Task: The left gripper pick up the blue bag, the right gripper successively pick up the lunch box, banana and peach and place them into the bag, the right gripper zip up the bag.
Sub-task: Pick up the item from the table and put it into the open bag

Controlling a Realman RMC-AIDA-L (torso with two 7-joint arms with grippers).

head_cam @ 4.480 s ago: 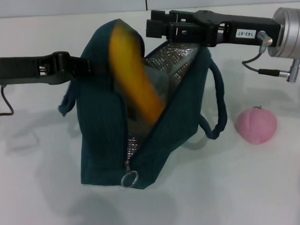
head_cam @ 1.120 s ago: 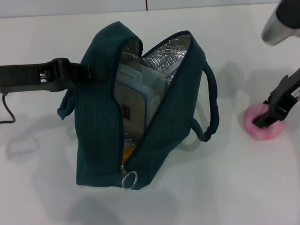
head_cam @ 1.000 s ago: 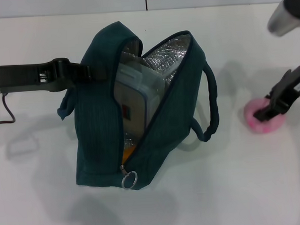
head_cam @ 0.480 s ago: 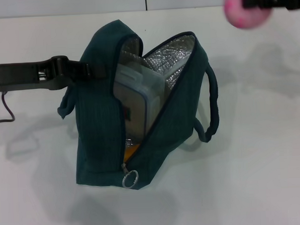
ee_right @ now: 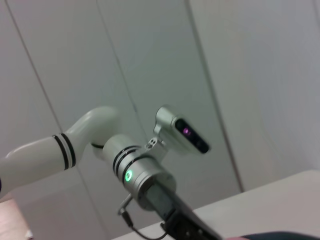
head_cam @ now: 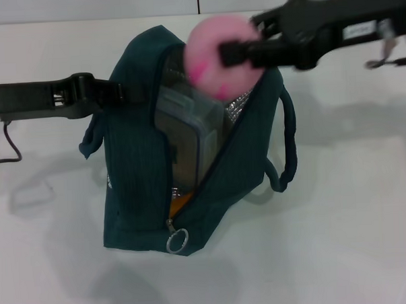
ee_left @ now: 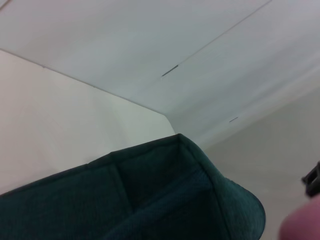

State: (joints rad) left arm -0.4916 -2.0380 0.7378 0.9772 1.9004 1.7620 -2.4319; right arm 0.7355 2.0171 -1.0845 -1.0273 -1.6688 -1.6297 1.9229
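Peach (head_cam: pixel 215 54) clamped in right gripper (head_cam: pixel 229 54) above blue bag (head_cam: pixel 133 175); left gripper (head_cam: pixel 123 93) clenched on bag edge, fingertips hidden.

blue bag (head_cam: pixel 140 175): stood on the table (head_cam: pixel 341 220), left of centre.
lunch box (head_cam: pixel 185 136): held inside the bag.
peach (head_cam: pixel 217 54): held above the bag's opening.
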